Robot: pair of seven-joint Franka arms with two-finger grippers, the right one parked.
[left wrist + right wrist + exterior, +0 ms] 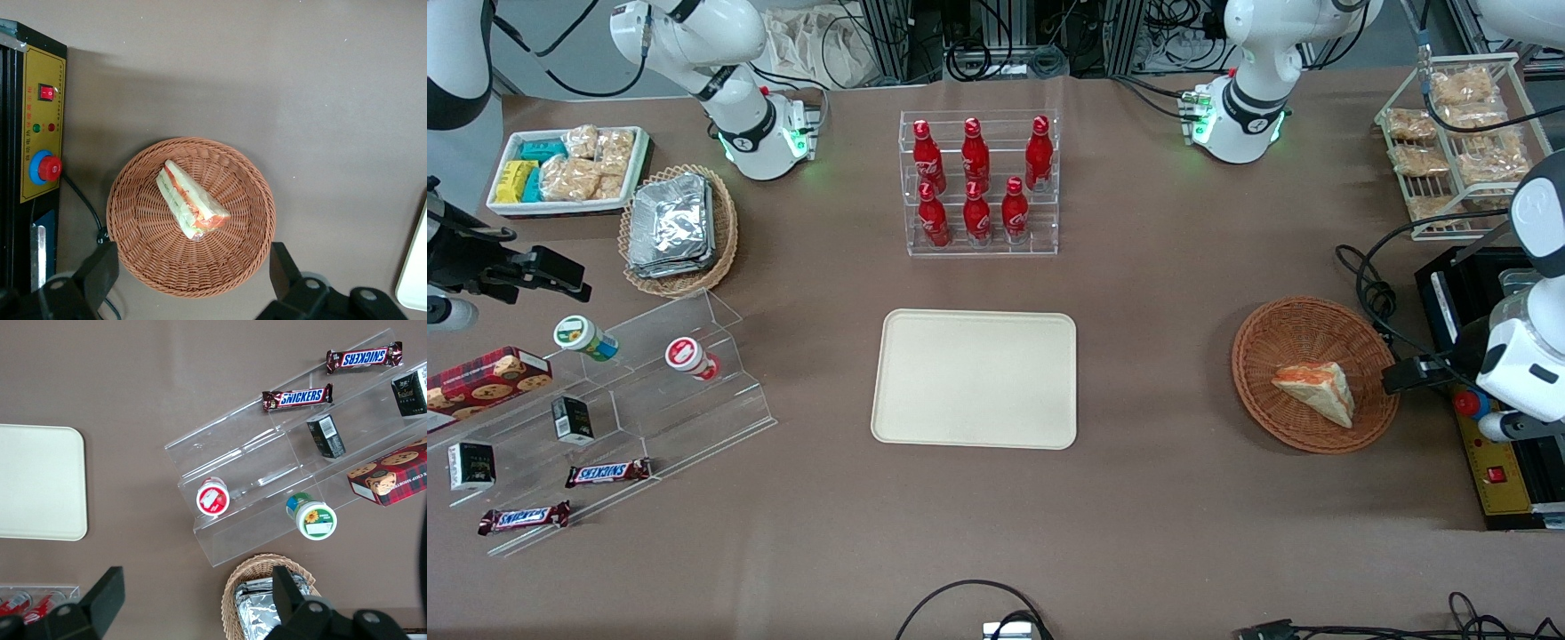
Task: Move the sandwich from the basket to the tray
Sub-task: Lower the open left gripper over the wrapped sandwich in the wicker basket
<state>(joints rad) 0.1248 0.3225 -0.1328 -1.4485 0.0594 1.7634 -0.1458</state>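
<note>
The sandwich (1316,391) (190,200), a pale wedge with orange-red and green filling, lies in the round orange-brown wicker basket (1280,338) (147,260) toward the working arm's end of the table. My left gripper (1409,375) (192,277) hangs above the basket's rim at the working arm's end, well clear of the sandwich. It is open, and its two black fingers (100,267) are spread apart with nothing between them. The cream tray (974,378) (415,280) lies bare at the table's middle, toward the parked arm from the basket.
A black control box (1494,444) (40,133) with a red button and looping cables (1369,293) sits beside the basket. A rack of red bottles (978,182) stands farther from the camera than the tray. A wire rack of bagged snacks (1449,133) stands at the working arm's end.
</note>
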